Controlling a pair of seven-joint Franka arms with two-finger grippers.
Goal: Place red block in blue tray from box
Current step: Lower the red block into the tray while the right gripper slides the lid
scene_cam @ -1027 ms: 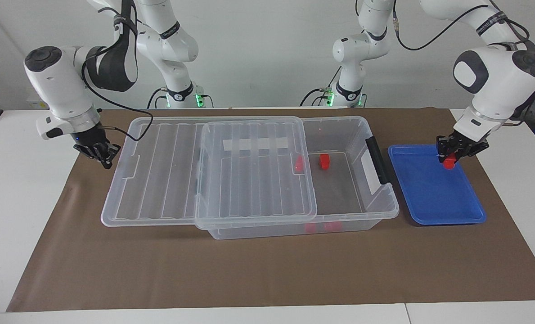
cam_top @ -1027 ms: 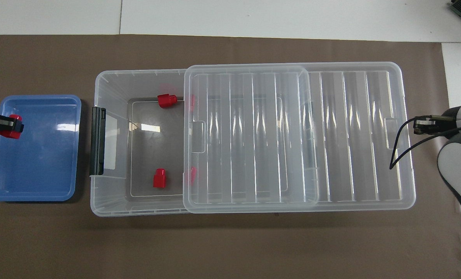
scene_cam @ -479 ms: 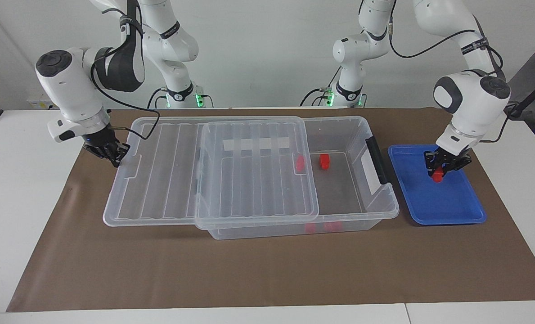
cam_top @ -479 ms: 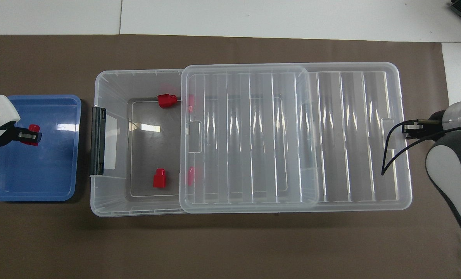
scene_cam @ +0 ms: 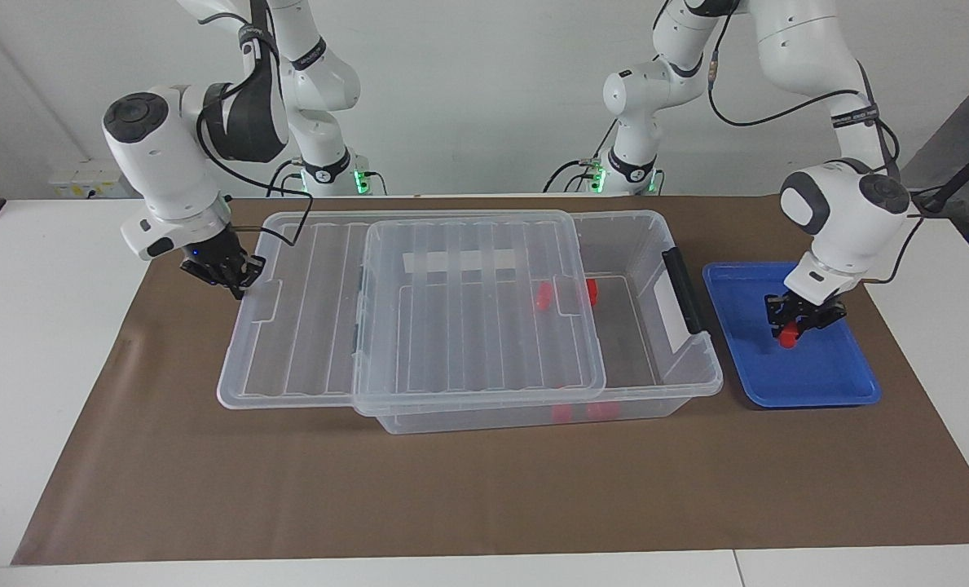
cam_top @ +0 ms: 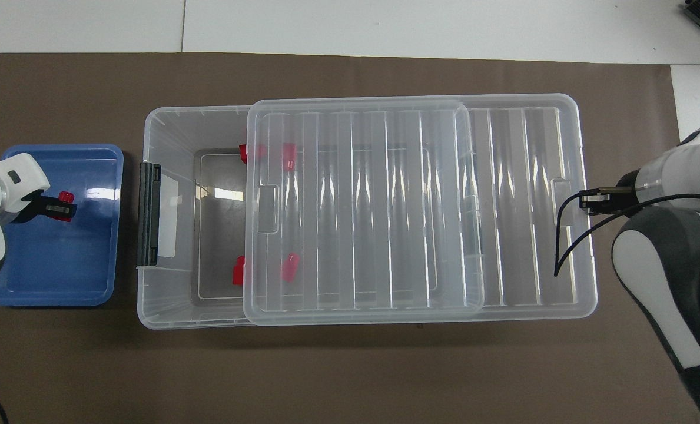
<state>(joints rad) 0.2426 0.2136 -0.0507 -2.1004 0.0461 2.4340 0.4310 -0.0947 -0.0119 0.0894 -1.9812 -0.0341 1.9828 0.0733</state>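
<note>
While your left gripper [scene_cam: 792, 329] pinches the red block [scene_cam: 790, 335] low over the blue tray [scene_cam: 810, 375], your right gripper [scene_cam: 235, 281], fingertips pressed together, sits at the ribbed lid's [scene_cam: 468, 310] edge, the lid partly covering the box [scene_cam: 655, 359].

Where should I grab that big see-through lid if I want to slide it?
Pinch the small tab in the middle of the lid's short edge, at the right arm's end of the table, coming in from that end. The lid is wide, flat and thin, so that tab is probably the handiest narrow bit. The right tool is at that spot.
</note>
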